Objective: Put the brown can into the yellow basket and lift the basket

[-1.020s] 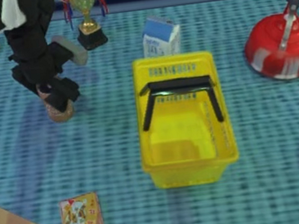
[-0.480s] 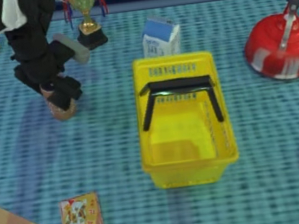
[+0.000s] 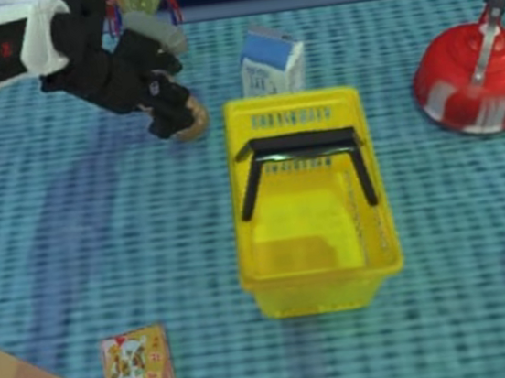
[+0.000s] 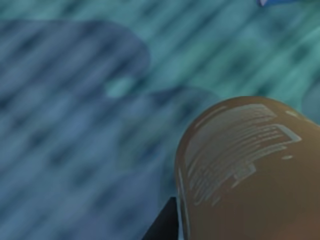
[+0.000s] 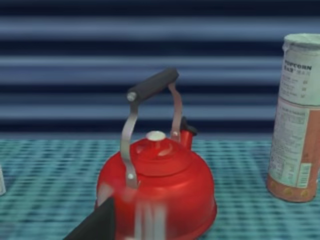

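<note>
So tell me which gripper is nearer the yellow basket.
Left. The left gripper holds the brown can just off the yellow basket's far-left corner; the right gripper is out of the top view.

Brown can (image 3: 190,118) held aloft in left gripper (image 3: 175,117), just beyond yellow basket (image 3: 323,284) at its upper-left corner. Brown side with pale print at lower right of left wrist view. Basket upright mid-tabletop, empty, black handle (image 3: 300,142) raised across it.
</note>
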Tool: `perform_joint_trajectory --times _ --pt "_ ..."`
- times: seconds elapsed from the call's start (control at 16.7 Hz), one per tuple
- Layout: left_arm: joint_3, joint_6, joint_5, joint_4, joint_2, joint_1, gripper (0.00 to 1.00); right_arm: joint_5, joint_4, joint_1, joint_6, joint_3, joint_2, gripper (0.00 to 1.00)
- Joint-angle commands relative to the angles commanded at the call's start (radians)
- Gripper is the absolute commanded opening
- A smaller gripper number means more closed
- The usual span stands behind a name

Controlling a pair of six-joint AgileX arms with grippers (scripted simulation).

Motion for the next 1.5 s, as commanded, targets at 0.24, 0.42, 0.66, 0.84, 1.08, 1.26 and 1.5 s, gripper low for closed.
perform_joint_trajectory --times 0.24,0.42,0.66,0.84,1.08,1.26,1.5 --pt "-0.136 -0.13 0.275 0.443 -0.045 -0.023 0.0 0.0 0.0 0.0 0.0 0.0 0.0 1.0" --pt "-0.249 -0.23 0.479 0.768 -0.094 -0.04 0.0 0.0 0.0 0.0 0.0 0.0 0.0 1.0" --pt "-0.379 -0.34 0.711 1.106 -0.169 -0.059 0.0 0.0 0.0 0.0 0.0 0.0 0.0 1.0" --pt "-0.441 -0.39 0.828 1.253 -0.216 -0.068 0.0 0.0 0.0 0.0 0.0 0.0 0.0 1.0" --pt "-0.463 -0.407 0.872 1.304 -0.236 -0.071 0.0 0.0 0.0 0.0 0.0 0.0 0.0 1.0" --pt "-0.459 -0.405 0.87 1.302 -0.231 -0.065 0.0 0.0 0.0 0.0 0.0 0.0 0.0 1.0" --pt "-0.47 -0.406 0.874 1.377 -0.165 -0.062 0.0 0.0 0.0 0.0 0.0 0.0 0.0 1.0"
